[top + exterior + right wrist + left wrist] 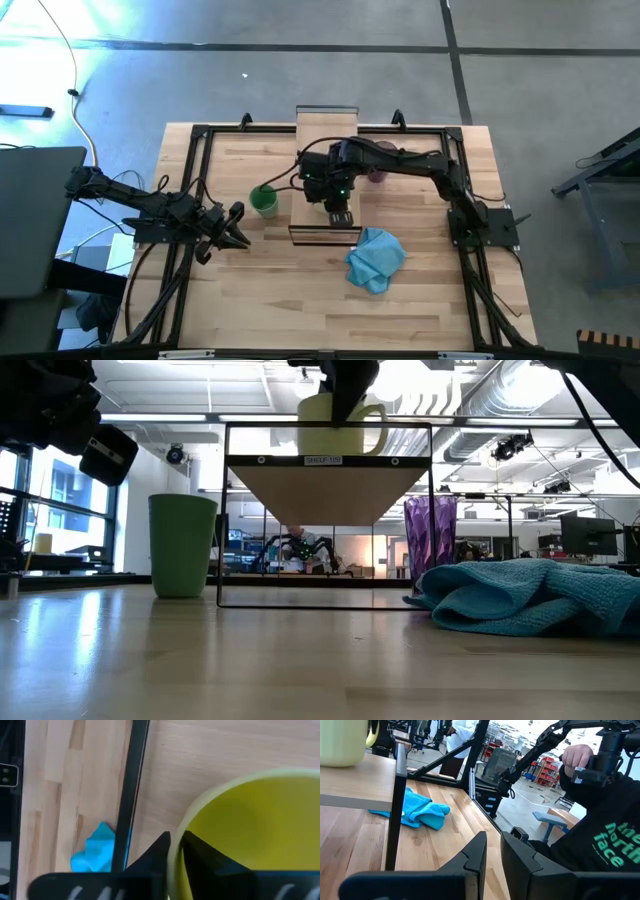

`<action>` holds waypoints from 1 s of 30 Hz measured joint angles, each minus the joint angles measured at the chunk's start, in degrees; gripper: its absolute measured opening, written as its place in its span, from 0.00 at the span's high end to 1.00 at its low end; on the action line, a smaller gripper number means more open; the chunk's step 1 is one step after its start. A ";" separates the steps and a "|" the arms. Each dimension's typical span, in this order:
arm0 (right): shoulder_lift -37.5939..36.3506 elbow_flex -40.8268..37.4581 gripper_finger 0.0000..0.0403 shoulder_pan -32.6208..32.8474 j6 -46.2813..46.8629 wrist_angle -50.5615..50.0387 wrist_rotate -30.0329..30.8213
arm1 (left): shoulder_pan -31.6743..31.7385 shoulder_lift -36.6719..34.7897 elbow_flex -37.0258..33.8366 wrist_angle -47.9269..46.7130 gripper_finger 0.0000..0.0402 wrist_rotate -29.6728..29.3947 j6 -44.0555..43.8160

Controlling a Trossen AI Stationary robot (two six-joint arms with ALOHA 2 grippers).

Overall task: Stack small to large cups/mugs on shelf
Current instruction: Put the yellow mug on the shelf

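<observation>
The yellow mug (333,426) stood upright on the shelf (328,481), mouth up, near the shelf's front end; in the low view its handle jutted sideways toward the purple tumbler's side. The right pincer (176,845) came down from above and pinched the mug's rim, one finger inside the bowl and one outside, as the right wrist view showed. The shelf, a long light-wood board on a dark frame, ran with its long axis from the counter's far edge toward the middle of the counter (420,300).

The green cup (264,201) stood upright on the counter just beside the shelf's left side. The purple tumbler (430,540) stood upright on the counter at the shelf's right side, partly hidden under the right arm in the high view. A crumpled blue cloth (375,257) lay on the counter near the shelf's front right corner.

The left pincer (237,226) waited high over the counter left of the green cup, well apart from the shelf, its fingers (475,860) close together with only a narrow gap and nothing between them.

Beyond the counter's edge a person in a dark top (600,830) stood.
</observation>
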 joint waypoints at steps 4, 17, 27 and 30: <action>0.44 -0.22 0.79 0.02 1.38 0.02 0.12 | -0.01 0.00 0.00 0.00 0.88 -0.61 0.00; 0.22 -0.13 0.69 -0.02 1.97 1.18 0.55 | -0.01 0.00 0.00 0.00 0.88 -0.81 0.00; 0.13 -0.11 0.69 -1.41 11.17 2.12 0.55 | 0.00 0.00 0.00 0.00 0.88 -1.03 0.00; 0.13 -0.07 0.69 -1.53 13.44 2.17 0.52 | -0.01 0.00 0.00 0.00 0.88 -1.03 0.00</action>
